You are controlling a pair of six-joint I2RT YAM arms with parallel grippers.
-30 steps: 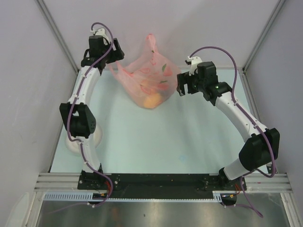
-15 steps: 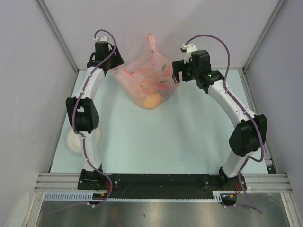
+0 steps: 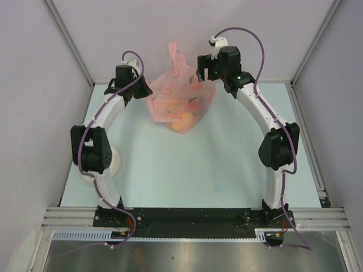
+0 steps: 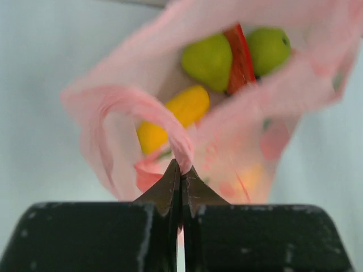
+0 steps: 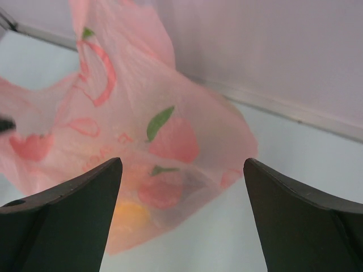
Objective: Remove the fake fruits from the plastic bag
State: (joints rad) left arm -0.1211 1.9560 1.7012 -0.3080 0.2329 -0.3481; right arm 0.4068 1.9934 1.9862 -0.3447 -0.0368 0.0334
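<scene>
Table (image 3: 198, 170): pale blue, matte.
Bowl (image 3: 116, 163): white, round, at 8 o'clock on table, partly hidden.
Rail (image 3: 62, 216): aluminium, at 6 o'clock edge.

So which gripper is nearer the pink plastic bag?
Left. The left gripper is shut on the rim of the bag, at its left side; the right gripper, jaws open, faces its right side without gripping it.

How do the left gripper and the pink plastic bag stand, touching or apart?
Touching. The left wrist view shows the left gripper shut on a fold of the pink plastic bag, no gap.
</scene>
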